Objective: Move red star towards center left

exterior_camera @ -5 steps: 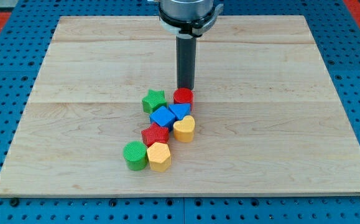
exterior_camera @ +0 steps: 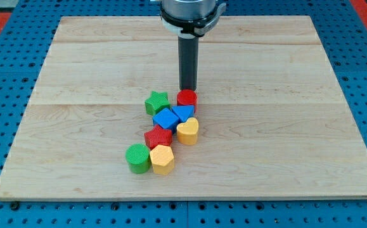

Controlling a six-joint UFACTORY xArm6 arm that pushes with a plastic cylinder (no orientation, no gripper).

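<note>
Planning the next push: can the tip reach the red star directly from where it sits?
Probably not directly. My tip sits just above the red cylinder, and the blue blocks lie between it and the red star. It must go round.

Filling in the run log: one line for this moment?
my tip: just above red cylinder | red star: mid-cluster, untouched | green star: left of the tip

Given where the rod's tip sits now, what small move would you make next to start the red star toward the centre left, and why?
I would probably bring my tip around the view's right of the cluster, down beside the red star. It now sits just above the red cylinder, while the star lies lower, hemmed in by the blue blocks and the yellow heart. A leftward push needs my tip on the star's right.
</note>
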